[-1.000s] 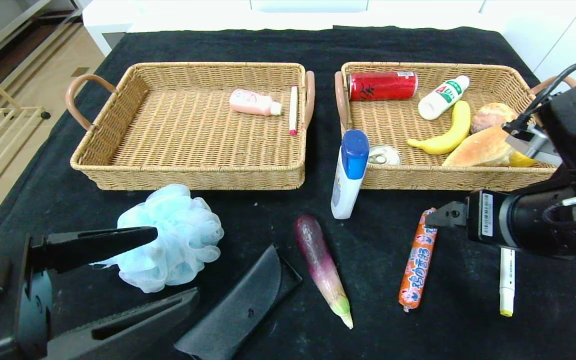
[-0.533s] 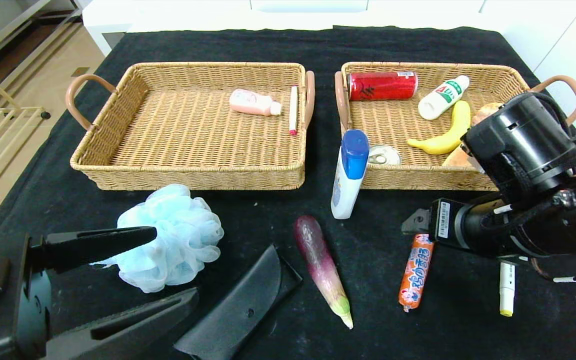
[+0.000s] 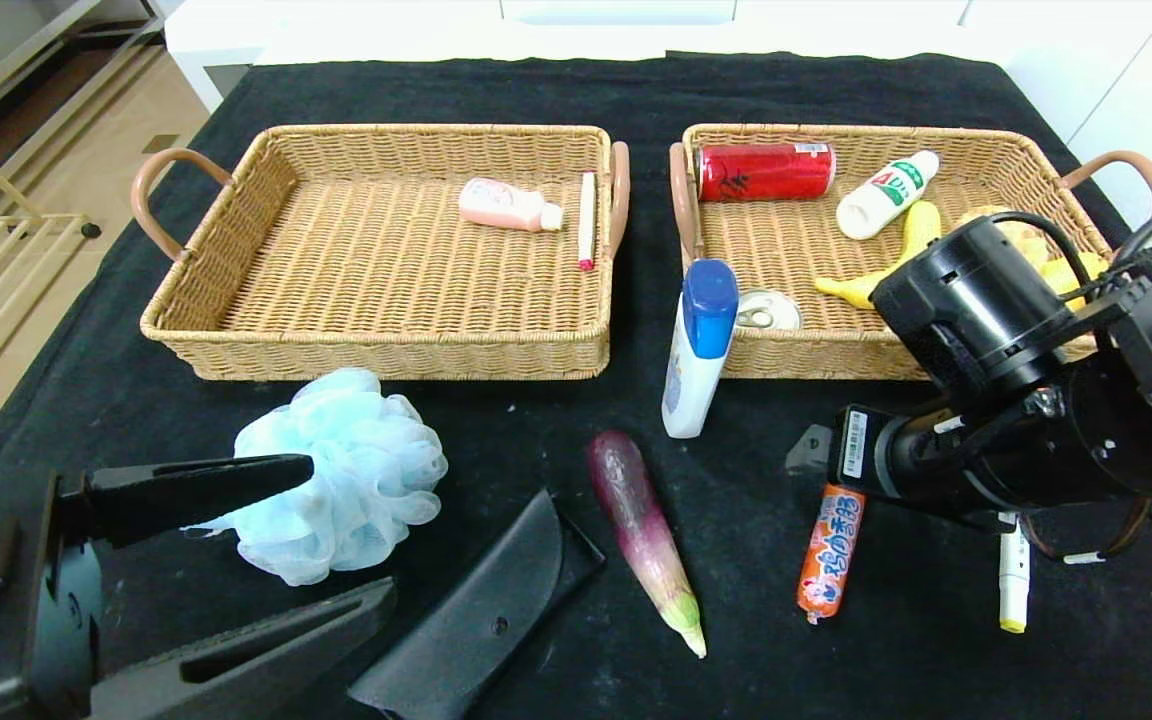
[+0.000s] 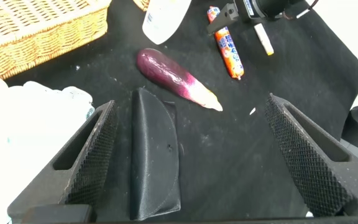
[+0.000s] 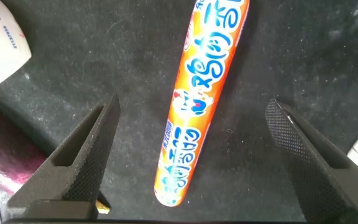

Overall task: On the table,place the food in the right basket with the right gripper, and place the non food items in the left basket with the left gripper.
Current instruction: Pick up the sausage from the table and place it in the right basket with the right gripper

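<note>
The orange sausage stick (image 3: 829,552) lies on the black table (image 3: 536,420) in front of the right basket (image 3: 816,357). My right gripper (image 3: 810,455) is open over the sausage's far end; in the right wrist view the sausage (image 5: 201,112) lies between the spread fingers, untouched. The purple eggplant (image 3: 644,535) lies at centre front. The white bottle with blue cap (image 3: 698,348) leans by the right basket. A white marker (image 3: 1012,575) lies partly under the right arm. My left gripper (image 3: 351,530) is open and empty at front left, between the blue pouf (image 3: 336,475) and the black glasses case (image 3: 481,615).
The left basket (image 3: 376,357) holds a pink bottle (image 3: 508,205) and a pen (image 3: 587,220). The right basket holds a red can (image 3: 764,171), a white bottle (image 3: 886,195), a banana (image 3: 866,285) and a tin (image 3: 766,312); my right arm hides its near right part.
My right arm has swung in toward the table's middle and come down over the sausage's far end, now covering the bread in the right basket. The left arm has not moved.
</note>
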Robot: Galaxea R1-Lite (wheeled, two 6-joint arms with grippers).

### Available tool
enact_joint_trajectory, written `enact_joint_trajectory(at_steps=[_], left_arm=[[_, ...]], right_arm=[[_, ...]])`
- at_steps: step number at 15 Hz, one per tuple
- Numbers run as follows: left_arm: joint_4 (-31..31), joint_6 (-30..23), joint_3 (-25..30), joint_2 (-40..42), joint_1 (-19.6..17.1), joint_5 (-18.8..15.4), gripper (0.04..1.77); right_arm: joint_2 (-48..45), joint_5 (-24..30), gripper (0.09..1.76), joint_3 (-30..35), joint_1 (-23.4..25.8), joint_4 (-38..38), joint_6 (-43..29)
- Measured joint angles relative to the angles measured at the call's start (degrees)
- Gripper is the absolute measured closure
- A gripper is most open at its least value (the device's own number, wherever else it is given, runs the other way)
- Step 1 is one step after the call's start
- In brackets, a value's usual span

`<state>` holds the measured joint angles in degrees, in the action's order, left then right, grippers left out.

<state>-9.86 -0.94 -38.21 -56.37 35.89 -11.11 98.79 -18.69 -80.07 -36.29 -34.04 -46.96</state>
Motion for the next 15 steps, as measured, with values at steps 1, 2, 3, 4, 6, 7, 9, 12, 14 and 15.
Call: enact_joint_trajectory(at_steps=[1,2,3,4,6,7,9,12,14,15], left_arm=[[0.0,0.1,0.1,0.0,0.0,0.0,0.09],[0.0,0.5,0.1,0.0,0.0,0.0,0.09],[0.0,0.7,0.2,0.0,0.0,0.0,0.09],[0.0,0.7,0.2,0.1,0.0,0.0,0.09],[0.0,0.7,0.2,0.3,0.0,0.0,0.09],[0.0,0.7,0.2,0.4,0.0,0.0,0.09],[0.0,0.9,0.3,0.5,0.0,0.0,0.09],[0.0,1.0,0.3,0.8,0.0,0.0,0.09],[0.0,1.0,0.3,0.9,0.0,0.0,0.09],[0.0,1.0,0.3,0.9,0.0,0.0,0.09]], right_arm=[[0.2,0.0,0.14,0.0,0.0,0.0,0.0],[0.5,0.0,0.14,0.0,0.0,0.0,-0.1],[0.8,0.0,0.14,0.0,0.0,0.0,-0.2],[1.1,0.1,0.14,0.0,0.0,0.0,-0.3],[1.6,0.1,0.14,0.0,0.0,0.0,-0.3],[1.9,0.1,0.14,0.0,0.0,-0.1,-0.3],[2.5,0.1,0.14,0.0,0.0,0.0,-0.2],[3.1,0.1,0.14,0.0,0.1,-0.1,-0.3],[3.2,0.0,0.14,0.0,0.0,-0.1,-0.3],[3.2,0.1,0.14,0.0,0.0,-0.1,-0.2]])
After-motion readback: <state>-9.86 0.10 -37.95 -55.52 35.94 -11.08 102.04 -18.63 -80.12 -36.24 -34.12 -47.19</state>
